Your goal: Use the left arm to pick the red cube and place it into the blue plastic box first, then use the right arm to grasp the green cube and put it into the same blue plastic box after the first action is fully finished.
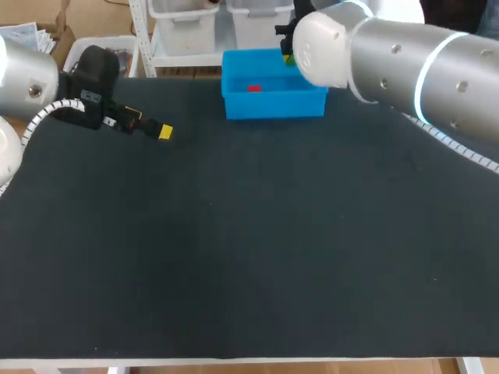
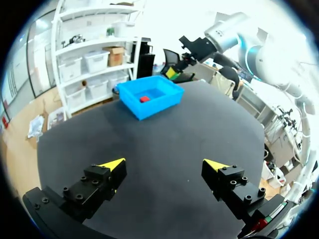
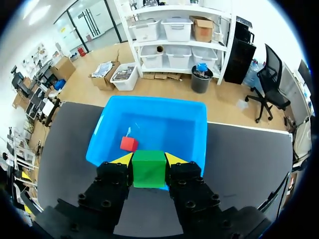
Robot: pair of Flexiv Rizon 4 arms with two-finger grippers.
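Right end effector (image 3: 149,160) pinches green cube (image 3: 149,172) on opposite flat faces, over blue plastic box (image 3: 198,130) rim; likely light, rigid. Left end effector (image 2: 164,165) spread.

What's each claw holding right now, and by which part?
The right claw is shut on the green cube, gripping it by two opposite side faces. The left claw is open and holds nothing.
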